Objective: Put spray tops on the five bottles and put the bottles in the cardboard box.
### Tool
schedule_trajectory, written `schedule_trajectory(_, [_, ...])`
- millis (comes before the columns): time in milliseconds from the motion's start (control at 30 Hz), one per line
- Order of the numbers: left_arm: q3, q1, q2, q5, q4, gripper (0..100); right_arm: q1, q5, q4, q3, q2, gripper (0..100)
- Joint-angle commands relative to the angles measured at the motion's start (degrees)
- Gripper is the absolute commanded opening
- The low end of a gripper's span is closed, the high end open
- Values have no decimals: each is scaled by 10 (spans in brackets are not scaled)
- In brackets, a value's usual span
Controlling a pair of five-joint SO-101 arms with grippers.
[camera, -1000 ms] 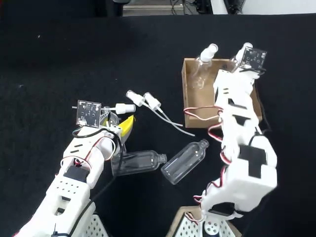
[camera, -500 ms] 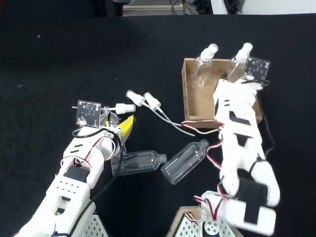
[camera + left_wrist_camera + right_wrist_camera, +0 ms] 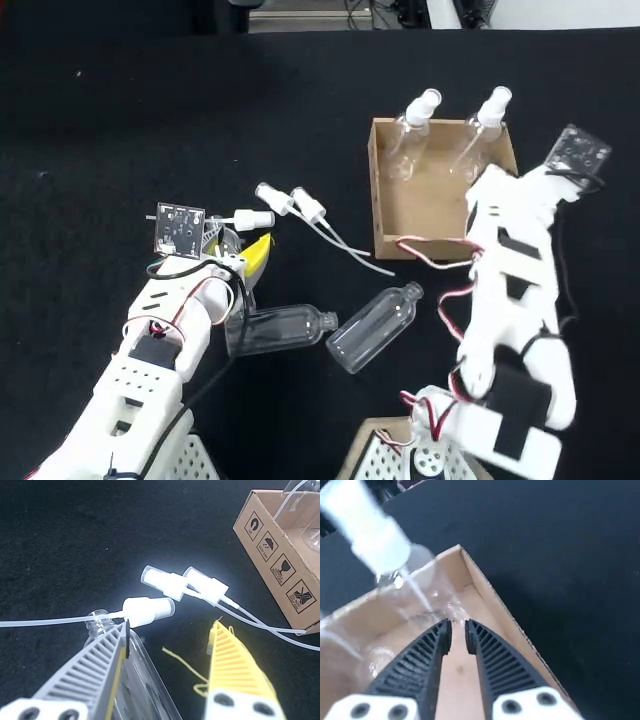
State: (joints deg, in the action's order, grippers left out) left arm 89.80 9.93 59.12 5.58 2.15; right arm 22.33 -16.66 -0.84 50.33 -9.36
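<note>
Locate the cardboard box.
In the high view, the cardboard box sits right of centre, beside the right arm, with two capped bottles leaning at its far wall.

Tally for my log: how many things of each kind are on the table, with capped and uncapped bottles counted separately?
Capped bottles: 2
Uncapped bottles: 3
Loose spray tops: 3
Box: 1
Total: 9
</note>
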Motion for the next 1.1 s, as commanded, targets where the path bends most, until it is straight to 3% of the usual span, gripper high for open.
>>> schedule_trajectory(0, [-7,2,8,4,-14,253,8,-47,2,-62,34,11])
schedule_trajectory(400, [-8,5,8,4,-14,253,-30,-49,3,-130,110,11])
schedule_trajectory(1067, [-8,3,8,4,-14,253,-62,-48,0,-126,115,11])
